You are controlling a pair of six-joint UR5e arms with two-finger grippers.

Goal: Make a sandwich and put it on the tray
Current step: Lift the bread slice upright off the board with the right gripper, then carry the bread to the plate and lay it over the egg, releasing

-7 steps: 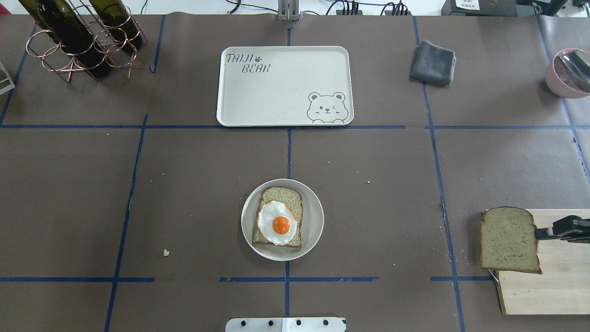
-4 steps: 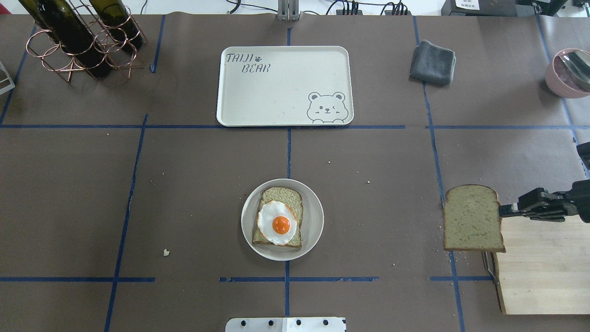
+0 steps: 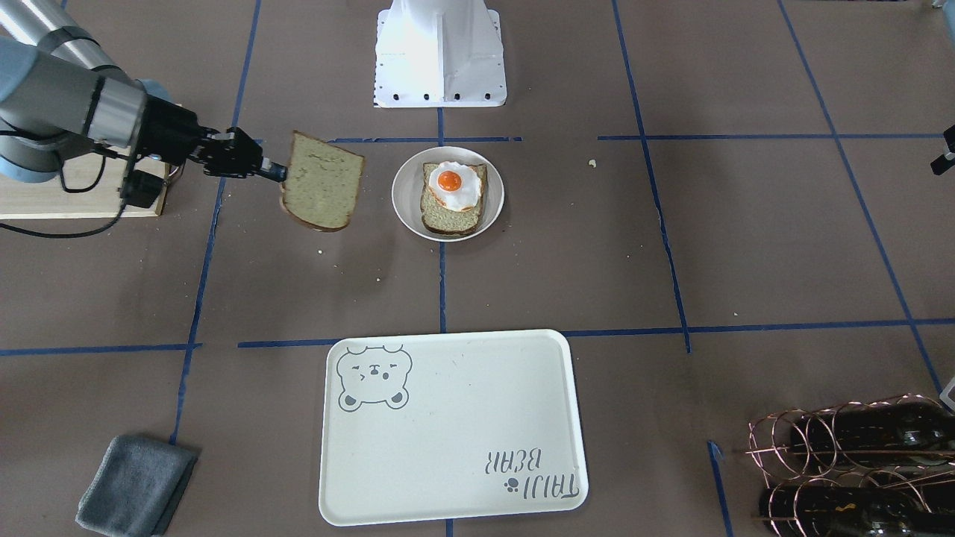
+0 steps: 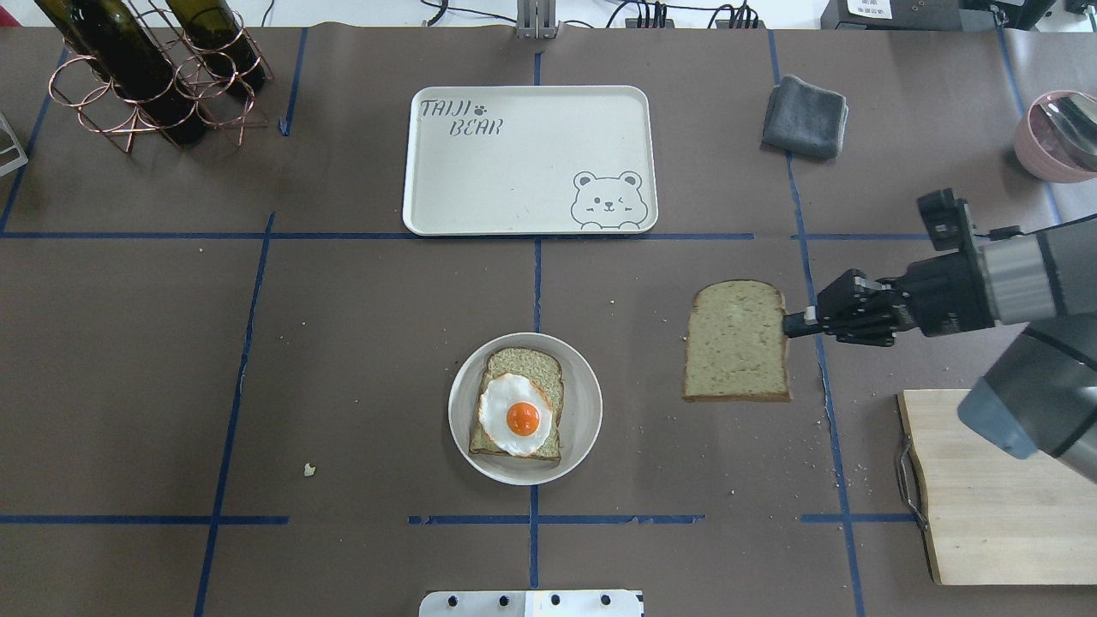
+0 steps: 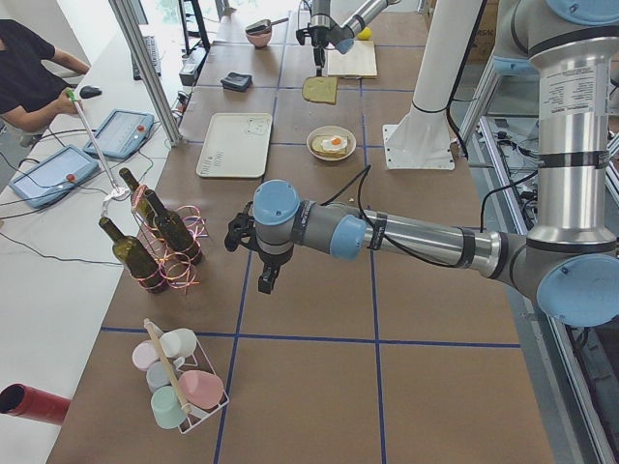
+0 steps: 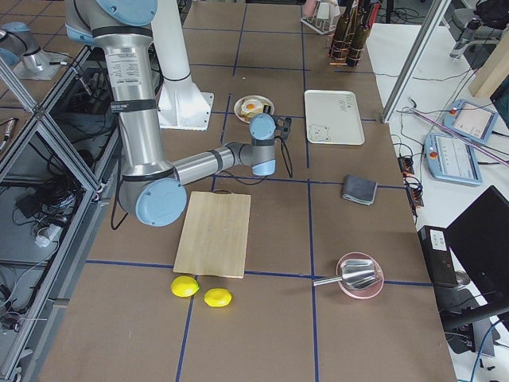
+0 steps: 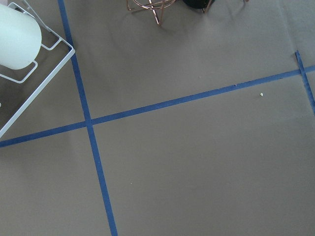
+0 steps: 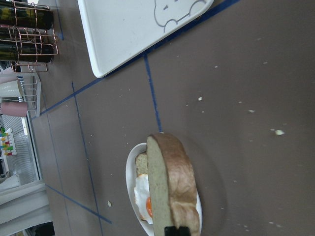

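Observation:
My right gripper [image 4: 793, 324] is shut on the edge of a tan bread slice [image 4: 737, 341] and holds it flat above the table, to the right of the small white plate [image 4: 583, 428]. On the plate lies the other bread slice [image 4: 536, 364] with the fried egg [image 4: 514, 414] on top. In the right wrist view the held slice [image 8: 172, 187] shows edge-on in front of the plate. The cream bear tray [image 4: 530, 158] lies beyond the plate with nothing on it. My left gripper [image 5: 266, 280] shows only in the exterior left view, near the wine rack; it is open.
A wooden cutting board [image 4: 1003, 488] lies at the front right. A grey cloth [image 4: 804, 116] and a pink bowl with a spoon [image 4: 1058, 133] are at the back right. A copper wine rack with bottles [image 4: 146, 73] stands at the back left.
My right gripper has carried the bread slice off the cutting board, leftward and away from the robot, toward the plate. Plate, egg and tray have not moved.

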